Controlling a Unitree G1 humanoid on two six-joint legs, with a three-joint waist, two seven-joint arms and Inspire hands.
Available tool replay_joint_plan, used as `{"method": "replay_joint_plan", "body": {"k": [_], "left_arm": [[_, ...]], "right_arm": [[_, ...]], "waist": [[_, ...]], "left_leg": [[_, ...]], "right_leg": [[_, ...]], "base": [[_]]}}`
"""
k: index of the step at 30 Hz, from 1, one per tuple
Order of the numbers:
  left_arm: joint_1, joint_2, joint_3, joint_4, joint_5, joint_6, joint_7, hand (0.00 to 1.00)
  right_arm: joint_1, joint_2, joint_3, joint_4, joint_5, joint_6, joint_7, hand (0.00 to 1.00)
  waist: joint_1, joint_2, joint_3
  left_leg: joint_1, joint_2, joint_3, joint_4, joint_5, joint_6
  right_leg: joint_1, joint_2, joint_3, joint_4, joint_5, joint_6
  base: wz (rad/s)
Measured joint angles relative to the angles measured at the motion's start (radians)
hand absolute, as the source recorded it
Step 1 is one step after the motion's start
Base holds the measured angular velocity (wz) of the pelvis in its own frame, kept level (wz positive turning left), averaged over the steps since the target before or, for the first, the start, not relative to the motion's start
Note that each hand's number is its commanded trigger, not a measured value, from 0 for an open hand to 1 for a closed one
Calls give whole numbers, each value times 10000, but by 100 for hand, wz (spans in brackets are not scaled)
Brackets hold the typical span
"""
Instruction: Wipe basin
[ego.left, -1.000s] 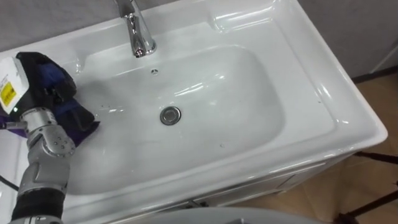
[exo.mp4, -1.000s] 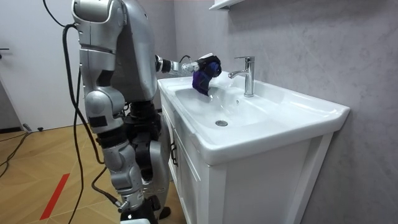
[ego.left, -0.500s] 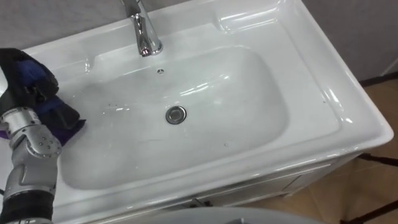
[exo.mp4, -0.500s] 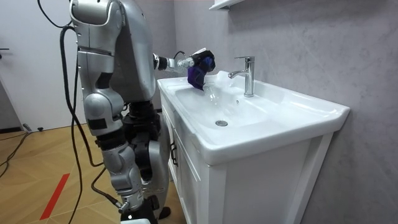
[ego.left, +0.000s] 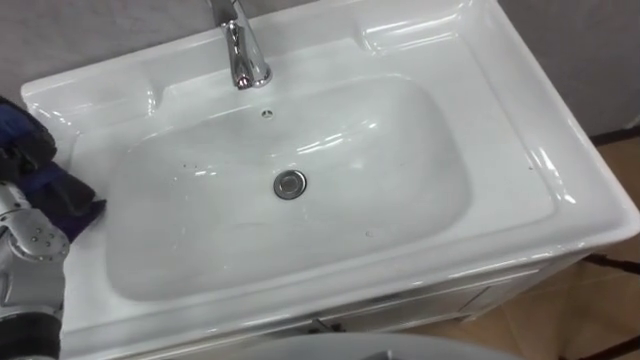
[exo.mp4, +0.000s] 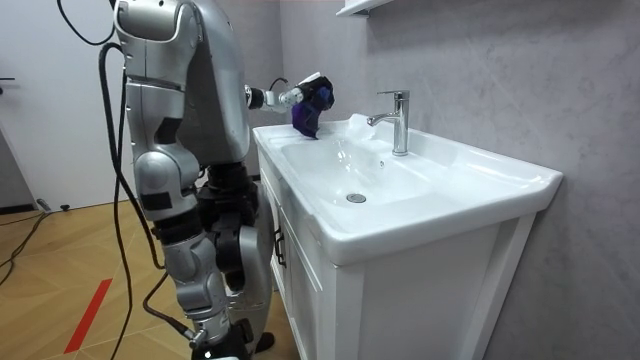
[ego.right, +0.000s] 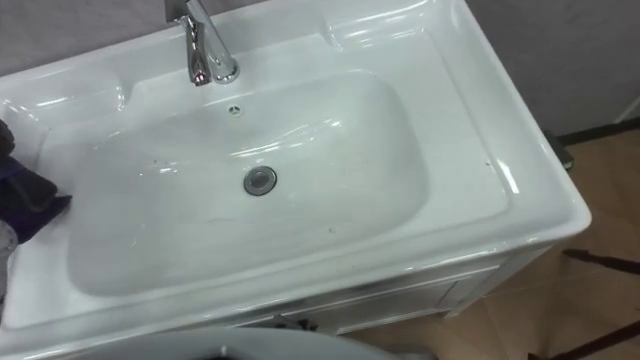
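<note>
Now the left hand (exo.mp4: 319, 92) grips the purple cloth (ego.left: 68, 200) over the basin's (ego.left: 500, 130) left edge, bowl lying to its right.

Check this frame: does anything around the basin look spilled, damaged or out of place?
Nothing much stands out. The basin looks intact and the faucet stands upright. A few tiny dark specks dot the bowl around the drain. The left hand has its fingers round the dark cloth at the basin's left edge.

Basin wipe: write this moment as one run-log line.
left hand: shut on purple cloth | cloth: at left rim of basin | drain: uncovered
</note>
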Motion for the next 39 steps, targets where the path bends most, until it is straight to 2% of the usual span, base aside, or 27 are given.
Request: {"method": "replay_joint_plan", "body": {"k": [5,10,12,19,25,34,39], "left_arm": [[555,0,0,-1,-5,124,-32,100],[613,0,0,-1,-12,299,-46,99],[614,-1,0,0,-12,355,-46,0],[614,-3,0,-1,-12,530,-70,0],[613,-3,0,-3,-12,534,-100,0],[611,-3,-15,-237,-19,542,-97,0],[568,-3,-15,-333,-17,544,-96,0]], "right_arm": [[-1,0,-6,-27,46,17,4,0],[22,0,-1,-29,232,98,-6,0],[8,0,-2,-29,251,99,-8,0],[0,-1,-10,-39,275,111,-7,0],[-5,-4,-13,-81,273,111,-7,0],[-24,-4,-5,-79,385,109,-222,0],[-48,-8,-4,-73,384,109,-229,0]], "waist": [[-6,-106,-27],[-5,-250,-25],[-1,-275,-22],[-14,-267,-23],[-22,-243,-24],[-62,-11,-28],[-146,29,-6]], "left_leg": [[7,1,-14,4,0,0],[5,-5,-108,16,0,0],[5,-5,-115,18,0,0],[12,-4,-111,14,0,0],[12,-5,-104,10,0,0],[-6,-10,-113,16,0,0],[-4,-14,-114,13,0,0]], "right_leg": [[20,-6,-12,6,-1,1],[61,-13,-110,0,-1,2],[63,-13,-108,-1,-2,2],[53,-11,-109,0,-2,3],[49,-12,-112,5,-2,3],[47,-28,-153,-9,-10,10],[45,-21,-140,-8,-9,11]], "base": [[0],[5],[0],[0],[0],[0],[0]]}}
